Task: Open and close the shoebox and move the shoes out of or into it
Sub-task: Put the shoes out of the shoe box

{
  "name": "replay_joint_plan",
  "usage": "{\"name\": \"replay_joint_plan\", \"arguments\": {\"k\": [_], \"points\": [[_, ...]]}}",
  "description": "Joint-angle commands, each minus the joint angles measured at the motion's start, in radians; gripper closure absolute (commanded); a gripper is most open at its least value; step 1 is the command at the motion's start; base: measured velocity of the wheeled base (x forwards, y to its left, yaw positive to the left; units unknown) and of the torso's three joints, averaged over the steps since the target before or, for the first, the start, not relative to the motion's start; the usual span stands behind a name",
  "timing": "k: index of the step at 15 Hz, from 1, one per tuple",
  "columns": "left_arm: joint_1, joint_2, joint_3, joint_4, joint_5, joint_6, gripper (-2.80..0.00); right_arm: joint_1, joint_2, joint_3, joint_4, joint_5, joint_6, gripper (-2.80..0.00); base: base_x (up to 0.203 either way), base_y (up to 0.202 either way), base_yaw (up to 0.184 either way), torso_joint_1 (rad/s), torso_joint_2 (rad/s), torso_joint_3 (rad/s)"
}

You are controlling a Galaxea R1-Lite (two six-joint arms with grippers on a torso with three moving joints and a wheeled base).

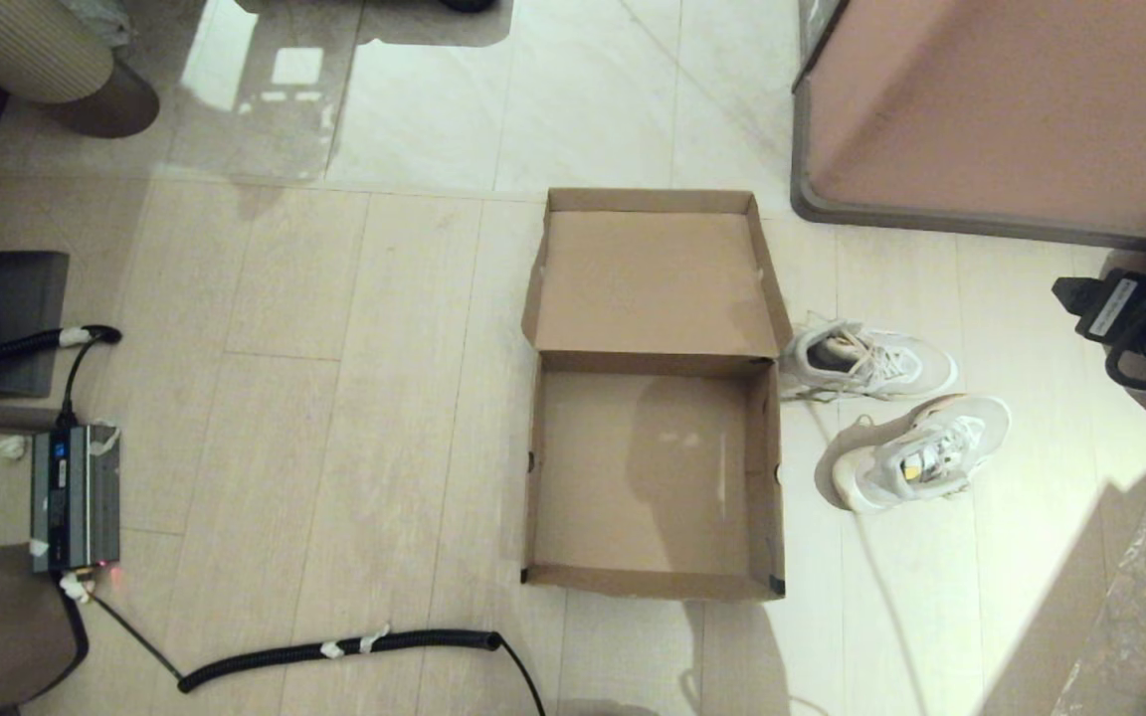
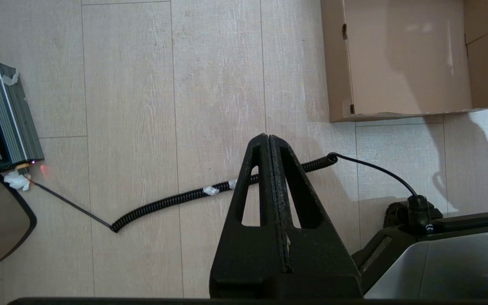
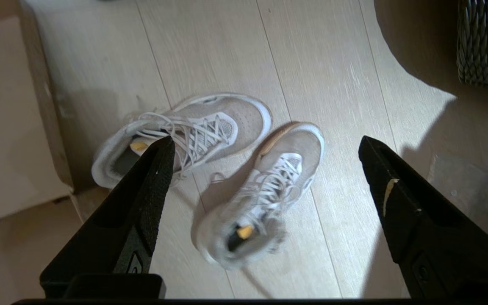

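Head view: shoebox (image 1: 653,467) centre of frame on pale plank floor (image 1: 354,398), lid (image 1: 655,278) flipped back flat toward the top of the frame, still hinged to the box; tray bare inside, dark tape at its two lower corners; shoes (image 1: 896,413) out on the floor just right of the box; upper shoe (image 1: 866,363) close against the box's right wall, touching or not cannot tell; lower shoe (image 1: 921,452) angled, slightly apart from the box, upright, opening up; pink block (image 1: 1011,109) with grey rim fills the upper right; grey power unit (image 1: 76,497) at the left edge, coiled black cable (image 1: 334,651) along the bottom left. Right arm shows only as a black piece at the right edge, mid-height; right wrist view: right gripper (image 3: 265,156) above the shoes, fingers (image 3: 151,186) spread wide, nothing between them, both shoes seen in the gap, not touched; box wall at the left of that frame; wicker basket (image 3: 485,42) upper right corner. Left wrist view: left gripper (image 2: 269,140) parked over the floor, fingers pressed together, empty; cable passes beneath it; box corner upper right of that frame.
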Motion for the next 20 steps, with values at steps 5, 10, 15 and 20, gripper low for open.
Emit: {"name": "replay_joint_plan", "arguments": {"k": [5, 10, 15, 20], "points": [[0.0, 0.001, 0.0, 0.0, 0.0, 0.0, 0.0, 0.001, 0.06, 0.077, 0.108, 0.006, 0.095, -2.8, 0.0, 0.0, 0.0, 0.0, 0.0, 0.0], [0.0, 0.0, 0.0, 0.0, 0.0, 0.0, 0.0, 0.037, 0.227, 0.083, 0.107, 0.089, 0.387, -2.8, 0.0, 0.0, 0.0, 0.0, 0.0, 0.0], [0.0, 0.0, 0.0, 0.0, 0.0, 0.0, 0.0, 0.1, 0.298, -0.008, 0.1, 0.196, 0.63, -2.8, 0.0, 0.0, 0.0, 0.0, 0.0, 0.0], [0.0, 0.0, 0.0, 0.0, -0.001, 0.0, 0.0, 0.14, 0.346, -0.067, 0.107, 0.2, 0.666, -2.8, 0.0, 0.0, 0.0, 0.0, 0.0, 0.0]]}}
